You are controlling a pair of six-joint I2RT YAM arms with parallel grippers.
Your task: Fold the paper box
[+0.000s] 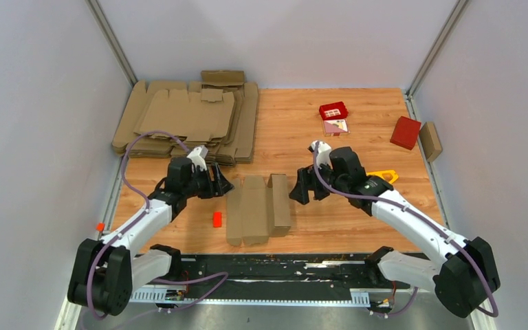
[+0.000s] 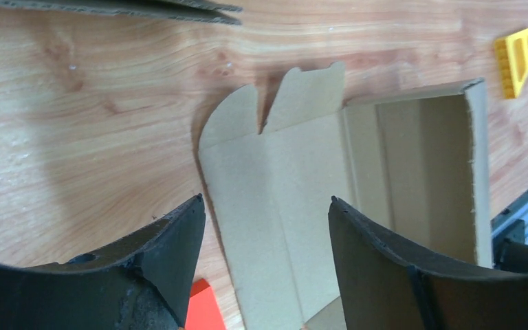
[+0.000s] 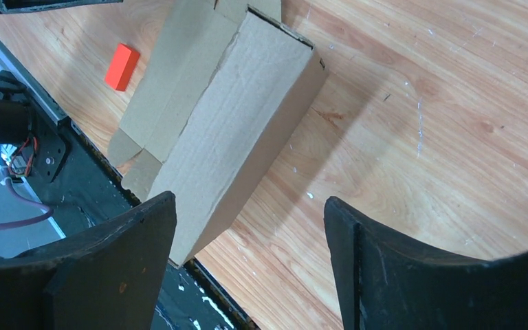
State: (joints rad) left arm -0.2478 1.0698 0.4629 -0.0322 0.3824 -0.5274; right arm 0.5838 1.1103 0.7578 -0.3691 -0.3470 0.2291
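Note:
The paper box (image 1: 258, 210) lies partly formed on the wooden table between the two arms. Its right part stands up as an open trough (image 2: 419, 165), and its flat panel with two rounded flaps (image 2: 275, 172) spreads to the left. My left gripper (image 1: 221, 184) hovers at the box's left edge with its jaws open; in the left wrist view (image 2: 265, 199) the flat panel lies below the gap, ungripped. My right gripper (image 1: 301, 189) is open just right of the box's raised wall (image 3: 234, 130), and the right wrist view (image 3: 249, 198) shows the box's near end, the black rail and bare wood between its fingers.
A pile of flat cardboard blanks (image 1: 185, 120) fills the back left. A small orange block (image 1: 217, 218) lies just left of the box. Red boxes (image 1: 333, 110) (image 1: 405, 132), a brown box (image 1: 430, 141) and a yellow piece (image 1: 383, 176) sit at the right. A black rail (image 1: 282, 265) runs along the near edge.

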